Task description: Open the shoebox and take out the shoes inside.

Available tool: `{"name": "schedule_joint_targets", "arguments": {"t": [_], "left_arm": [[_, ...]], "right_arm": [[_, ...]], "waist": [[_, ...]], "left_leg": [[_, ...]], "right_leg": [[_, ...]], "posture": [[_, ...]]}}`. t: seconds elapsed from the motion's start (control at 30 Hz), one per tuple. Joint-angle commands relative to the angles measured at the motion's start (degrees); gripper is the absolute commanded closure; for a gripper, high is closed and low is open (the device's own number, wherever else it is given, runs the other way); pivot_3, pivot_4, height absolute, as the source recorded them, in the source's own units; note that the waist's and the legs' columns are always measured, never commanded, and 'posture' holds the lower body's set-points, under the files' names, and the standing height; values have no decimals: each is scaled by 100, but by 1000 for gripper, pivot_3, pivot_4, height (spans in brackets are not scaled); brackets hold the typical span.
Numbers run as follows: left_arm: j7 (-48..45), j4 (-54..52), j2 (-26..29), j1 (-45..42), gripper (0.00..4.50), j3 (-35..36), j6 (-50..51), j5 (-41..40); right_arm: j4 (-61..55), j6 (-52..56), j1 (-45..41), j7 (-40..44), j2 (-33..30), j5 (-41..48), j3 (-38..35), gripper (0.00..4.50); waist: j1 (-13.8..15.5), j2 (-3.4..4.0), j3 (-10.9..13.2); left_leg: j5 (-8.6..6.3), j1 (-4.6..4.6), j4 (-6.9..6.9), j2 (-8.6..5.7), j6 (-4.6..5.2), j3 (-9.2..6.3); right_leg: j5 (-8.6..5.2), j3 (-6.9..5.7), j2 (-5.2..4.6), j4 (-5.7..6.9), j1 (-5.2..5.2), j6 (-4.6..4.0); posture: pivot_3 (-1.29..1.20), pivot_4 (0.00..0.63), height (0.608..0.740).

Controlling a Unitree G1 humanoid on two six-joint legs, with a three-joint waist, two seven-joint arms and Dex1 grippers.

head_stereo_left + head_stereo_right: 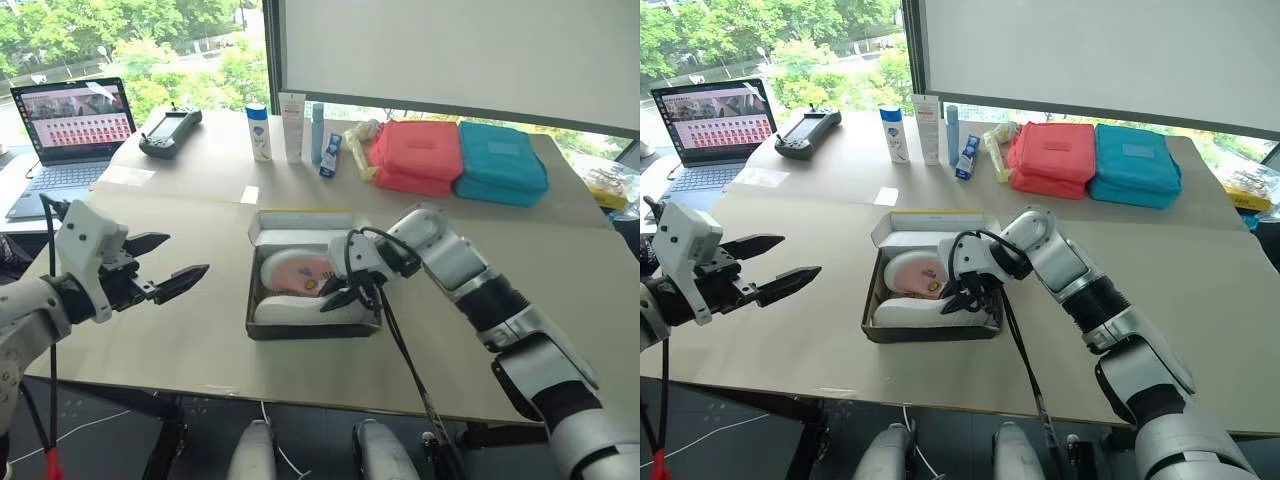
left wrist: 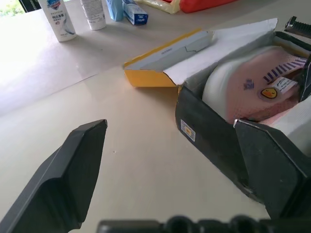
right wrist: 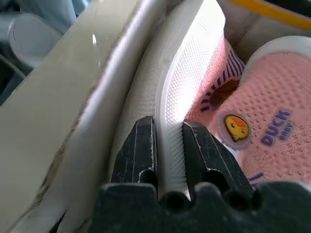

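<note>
The left pincer (image 1: 165,265) hangs released over the desk (image 1: 180,330), left of the box (image 1: 262,325). The box stands open mid-desk, its walls hiding part of the shoes (image 1: 300,270). The right pincer (image 3: 169,145) is clenched on one shoe's white sole edge.

- Right end effector (image 3: 169,145) with its two black fingers (image 3: 141,150) pressed on either side of a white shoe sole edge
- The gripped shoe (image 3: 184,73) lies on its side, its textured white sole facing the camera, pink knit with dark stripes behind it
- A second pink shoe (image 3: 272,107) beside it carries a round yellow duck badge and the words "DUCK BABY"
- The shoebox (image 3: 73,97) wall runs alongside the gripped sole
</note>
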Motion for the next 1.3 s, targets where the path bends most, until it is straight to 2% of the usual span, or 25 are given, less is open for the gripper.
{"name": "schedule_joint_targets", "arguments": {"t": [0.03,0.2,0.4,0.43,0.5,0.57,0.7,0.77,0.83,0.9,0.97,1.0,1.03,1.1,1.23,1.3], "left_arm": [[53,-56,51,-101,0,-13,-163,72],[20,-64,75,-96,0,-9,-177,108],[-23,26,143,-224,0,-74,-210,140],[-27,24,149,-230,0,-75,-212,140],[-44,29,161,-230,0,-75,-220,139],[-56,35,175,-236,0,-83,-233,148],[-93,99,201,-295,0,-144,-265,162],[-105,129,209,-360,0,-210,-278,172],[-113,210,201,-440,0,-291,-319,206],[-91,212,203,-507,0,-364,-325,199],[-112,253,194,-511,0,-384,-363,200],[-120,268,205,-507,0,-397,-371,215],[-116,257,217,-520,0,-415,-365,215],[-130,305,212,-516,0,-409,-393,233],[-152,298,213,-505,0,-414,-392,266],[-163,266,229,-498,0,-445,-390,287]], "right_arm": [[158,58,-201,-419,-117,18,-528,4053],[-306,471,301,-854,-209,-35,-627,4053],[-554,765,685,-2138,-9,-579,-634,4053],[-650,886,768,-2224,41,-480,-716,4053],[-820,1595,813,-2704,447,124,-1342,4053],[-1011,2091,921,-2710,577,595,-1732,4053],[-1108,2290,985,-2808,572,944,-2092,4053],[-1143,1863,1141,-2647,328,594,-1702,4053],[-1087,1959,1026,-2924,489,751,-1918,4053],[-1239,1648,1238,-2678,312,513,-1505,4053],[-1088,1732,1132,-2838,366,635,-1694,4053],[-1067,1635,1105,-2946,361,488,-1599,4053],[-1221,1492,1287,-2698,262,429,-1351,4053],[-793,1366,1047,-3016,340,438,-1634,4053],[-848,1455,895,-2893,383,686,-1748,4053],[-1293,1592,1052,-2406,221,814,-1485,4053]], "waist": [[5,0,0],[44,-1,-1],[7,-2,-1],[12,-2,-1],[13,-5,-3],[12,-4,-3],[24,-3,-2],[20,-3,-2],[17,-3,-2],[8,-3,-2],[3,-3,-2],[-3,-3,-2],[-4,-3,-2],[5,-3,-2],[8,-3,-2],[15,-3,-1]], "left_leg": [[0,0,-1,0,0,0],[0,0,1,0,0,1],[0,0,-5,1,0,3],[0,0,-4,1,0,3],[0,0,1,1,0,3],[0,0,2,1,0,3],[0,0,2,1,0,4],[0,0,1,1,0,4],[0,0,0,1,0,4],[0,-1,-2,1,0,4],[0,0,-3,1,0,4],[0,-1,-2,1,0,4],[1,-1,-3,1,1,4],[1,-1,-4,1,1,3],[1,-2,-1,1,1,4],[1,-2,-1,1,1,5]], "right_leg": [[0,0,-1,-1,0,0],[-2,0,-2,-11,3,2],[-2,1,1,-6,-1,2],[-2,0,1,-5,0,2],[-1,0,-1,-7,2,2],[6,1,-2,-8,3,1],[11,1,-2,-8,3,2],[11,1,-2,-8,3,2],[10,1,-2,-11,3,2],[11,1,-2,-11,1,2],[10,2,-1,-12,2,3],[9,2,-1,-12,1,4],[9,3,0,-13,1,4],[8,4,1,-13,2,6],[7,4,0,-14,2,7],[8,4,0,-14,2,7]], "posture": [[0,150,740],[0,150,740],[0,150,740],[0,150,740],[0,150,740],[0,150,740],[0,150,740],[0,150,740],[0,150,740],[0,150,740],[0,150,740],[0,150,740],[0,150,740],[0,150,740],[0,150,740],[0,150,740]]}}
